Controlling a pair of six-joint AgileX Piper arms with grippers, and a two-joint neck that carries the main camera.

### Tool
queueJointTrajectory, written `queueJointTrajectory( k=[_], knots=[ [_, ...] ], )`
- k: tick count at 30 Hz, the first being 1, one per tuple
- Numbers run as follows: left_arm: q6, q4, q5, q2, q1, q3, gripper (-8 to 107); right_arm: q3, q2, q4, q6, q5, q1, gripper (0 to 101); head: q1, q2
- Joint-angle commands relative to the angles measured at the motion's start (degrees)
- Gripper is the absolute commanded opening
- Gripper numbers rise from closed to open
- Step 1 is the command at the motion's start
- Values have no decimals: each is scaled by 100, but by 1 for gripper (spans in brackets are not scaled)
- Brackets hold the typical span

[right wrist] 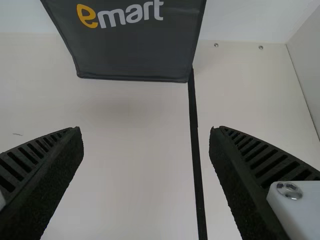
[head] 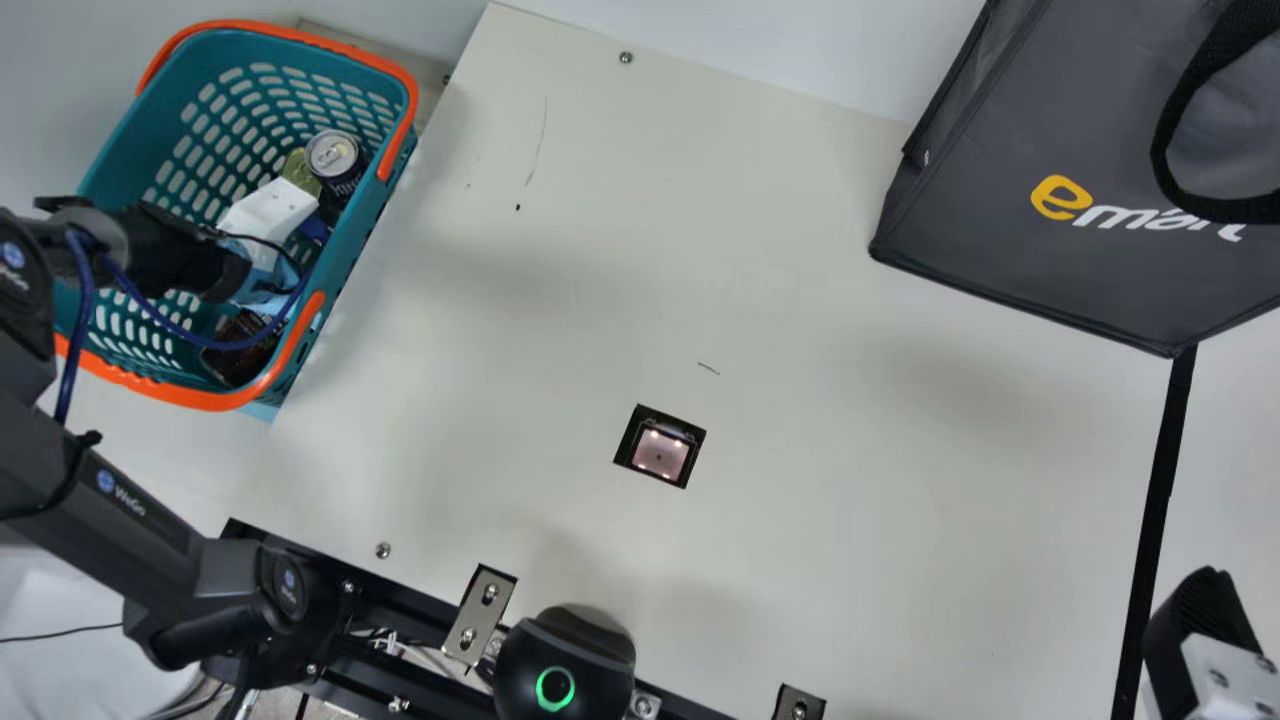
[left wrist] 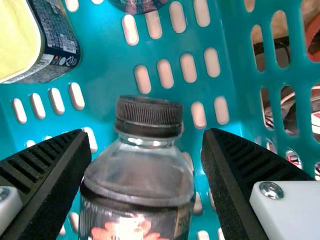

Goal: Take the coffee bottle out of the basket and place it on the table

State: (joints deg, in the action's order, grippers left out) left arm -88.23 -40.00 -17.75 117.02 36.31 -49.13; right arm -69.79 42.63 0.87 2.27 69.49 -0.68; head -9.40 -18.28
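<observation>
In the main view my left gripper (head: 205, 265) reaches down inside the teal basket (head: 345, 262), its fingertips hidden. The left wrist view has the left gripper (left wrist: 147, 142) open, with the coffee bottle (left wrist: 150, 117) between its two fingers and gaps on both sides. The bottle has a black ribbed cap, clear shoulders and a dark label with a red flower. A dark brown item that looks like this bottle (head: 240, 350) lies near the basket's front end. At the main view's lower right is my right gripper (head: 1200, 630); the right wrist view has this gripper (right wrist: 146, 135) open over the table.
A silver-topped can (head: 333, 155) and other goods share the basket. Beside the bottle is a yellow-lidded can (left wrist: 52, 55). Orange handles (head: 300, 345) run along the basket's rim. The cream table (head: 560, 300) lies right of it, with a dark grey bag (head: 1020, 230) at the back right.
</observation>
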Motion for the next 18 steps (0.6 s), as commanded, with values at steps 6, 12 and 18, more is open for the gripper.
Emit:
queueJointTrajectory(
  k=[6, 12, 18],
  knots=[
    [-322, -290, 21, 135, -34, -124, 43, 0, 0, 0, 0, 0, 0, 91, 148, -14],
    [-441, -427, 4, 181, -33, -225, 10, 0, 0, 0, 0, 0, 0, 91, 148, -14],
    [-393, -440, -63, 110, 17, -308, 10, 0, 0, 0, 0, 0, 0, 91, 148, -14]
  ],
)
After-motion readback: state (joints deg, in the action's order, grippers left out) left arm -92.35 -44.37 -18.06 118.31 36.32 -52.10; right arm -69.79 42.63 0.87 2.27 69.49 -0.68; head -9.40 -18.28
